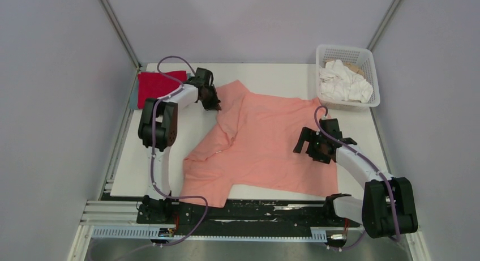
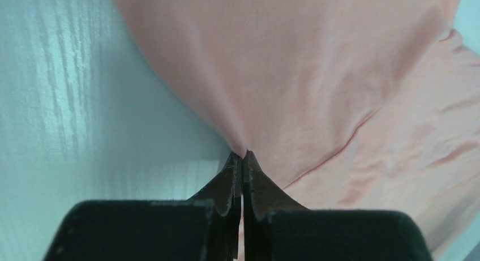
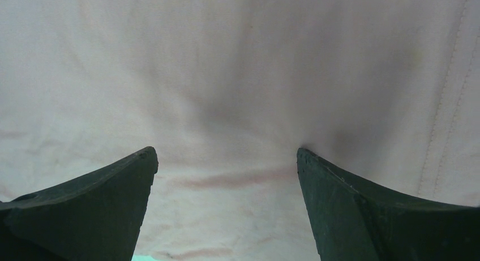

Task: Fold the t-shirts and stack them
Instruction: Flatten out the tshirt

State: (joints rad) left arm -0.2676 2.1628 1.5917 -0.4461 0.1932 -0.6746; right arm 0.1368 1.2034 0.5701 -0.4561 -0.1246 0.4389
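Note:
The salmon-pink t-shirt point(image 1: 263, 142) lies spread over the middle of the table, creased near its left side. My left gripper point(image 1: 214, 104) is shut on the shirt's far left edge; in the left wrist view its tips point(image 2: 242, 157) pinch a peak of pink cloth point(image 2: 317, 74) lifted off the table. My right gripper point(image 1: 315, 149) is open and pressed down on the shirt's right part; in the right wrist view its fingers point(image 3: 226, 153) straddle flat cloth point(image 3: 238, 85). The bright red t-shirt point(image 1: 156, 85) lies folded at the far left, on top of the grey-blue one point(image 1: 134, 98).
A white lattice basket point(image 1: 362, 57) with white cloths stands at the far right corner. The shirt's near sleeve overhangs the table's near edge point(image 1: 255, 188). Bare table point(image 1: 271, 77) shows behind the shirt.

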